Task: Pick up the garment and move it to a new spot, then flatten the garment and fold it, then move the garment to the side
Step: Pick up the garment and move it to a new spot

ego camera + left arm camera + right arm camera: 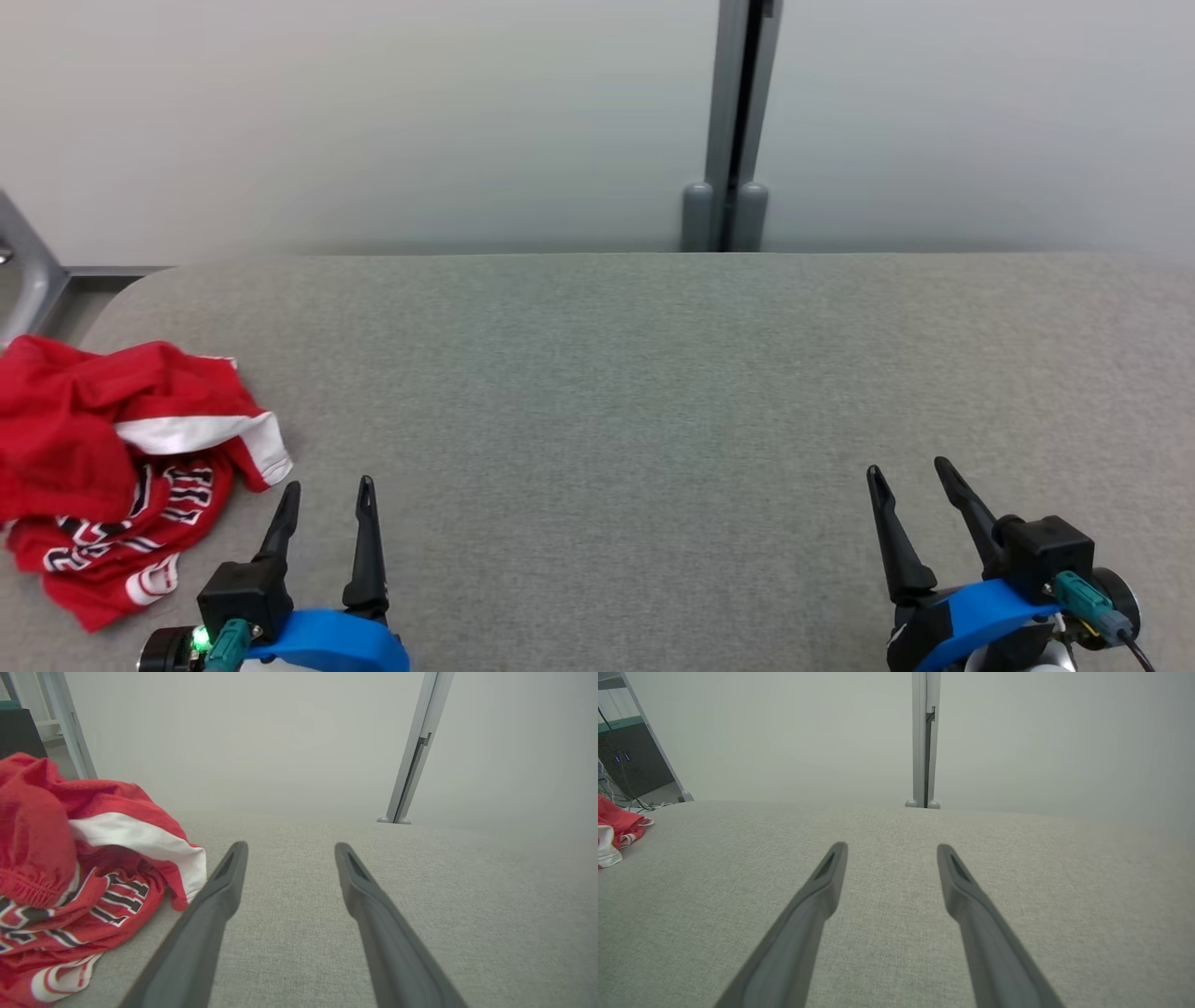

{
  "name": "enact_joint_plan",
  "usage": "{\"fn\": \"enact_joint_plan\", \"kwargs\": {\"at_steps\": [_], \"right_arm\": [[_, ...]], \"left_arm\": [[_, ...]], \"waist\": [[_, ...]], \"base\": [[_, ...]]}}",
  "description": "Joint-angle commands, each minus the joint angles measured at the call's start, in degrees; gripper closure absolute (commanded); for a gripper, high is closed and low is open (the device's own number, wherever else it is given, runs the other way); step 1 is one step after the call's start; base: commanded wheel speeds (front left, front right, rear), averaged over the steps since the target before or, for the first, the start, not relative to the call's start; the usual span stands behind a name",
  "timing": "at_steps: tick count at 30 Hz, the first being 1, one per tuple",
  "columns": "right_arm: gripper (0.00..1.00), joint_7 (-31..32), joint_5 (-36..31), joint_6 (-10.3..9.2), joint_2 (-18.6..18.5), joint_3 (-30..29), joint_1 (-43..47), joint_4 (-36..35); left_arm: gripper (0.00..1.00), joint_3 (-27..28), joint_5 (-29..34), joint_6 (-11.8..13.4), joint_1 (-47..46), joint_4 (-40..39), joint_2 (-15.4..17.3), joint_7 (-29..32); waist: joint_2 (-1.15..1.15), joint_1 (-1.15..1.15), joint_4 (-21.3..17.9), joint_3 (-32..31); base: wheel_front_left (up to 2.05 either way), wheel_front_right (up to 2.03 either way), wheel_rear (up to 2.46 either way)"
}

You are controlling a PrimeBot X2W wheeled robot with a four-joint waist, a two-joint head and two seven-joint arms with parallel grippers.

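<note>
While the crumpled red fabric garment with white trim and dark lettering (112, 448) lies in a loose heap at the near left edge of the grey woven-cloth tabletop (653, 373), you should count every part of the task as ahead of you. Nothing has been lifted, spread or folded; the cloth is bunched, with a white band and patches of lettering turned up.

Your left gripper (329, 485) sits just to the right of the heap, its two dark fingers parted with nothing between them. From the left wrist view the nearer finger runs close past the white hem, and you cannot tell whether it brushes it. Your right gripper (907, 467) is likewise spread and empty, well apart from the garment, over bare cloth on the right.

By my reading, you are at the approach for the first pick. After that come the carry to a new spot, the flattening, the fold and the last shift to the side. The broad bare middle of the tabletop looks a fair place to lay it out.
</note>
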Motion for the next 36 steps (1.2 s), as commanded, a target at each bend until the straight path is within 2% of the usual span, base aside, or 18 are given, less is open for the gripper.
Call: {"fn": "enact_joint_plan", "kwargs": {"at_steps": [1,6,17,21,27,36], "right_arm": [[0.00,-0.2,0.0,0.13,-0.3,-0.1,-0.4,-0.2],[0.00,-0.3,0.1,0.13,-0.3,-0.3,0.1,-0.3],[0.00,-0.9,0.9,0.12,-0.3,0.6,0.2,0.2],[0.00,-1.1,1.0,0.07,-0.3,1.2,-0.9,0.5],[0.00,-1.3,1.4,0.07,-0.3,1.5,-1.5,1.1],[0.00,-1.2,1.0,0.07,-0.3,1.3,-1.1,1.4]], "left_arm": [[0.00,0.3,0.2,0.4,-0.9,-0.3,0.3,-0.2],[0.00,0.4,0.3,0.8,-0.8,-0.8,1.0,0.1],[0.00,0.7,0.0,1.5,0.7,-2.5,2.6,1.1],[0.00,0.7,-0.4,1.6,1.2,-3.1,3.0,1.4],[0.00,1.1,-1.0,2.0,2.3,-3.5,3.0,1.2],[0.00,4.1,-3.5,2.7,-0.7,-7.2,4.0,2.3]], "waist": [[0.00,0.00,1.2,0.3],[0.00,0.00,6.2,0.7],[0.00,0.00,20.3,0.8],[0.00,0.00,23.9,1.2],[0.00,0.00,26.5,1.4],[0.00,0.00,25.8,1.9]], "base": [[0.00,0.00,0.00],[0.00,0.00,0.00],[0.00,0.00,0.00],[0.00,0.00,0.00],[0.00,0.00,0.00],[0.00,0.00,0.00]]}}
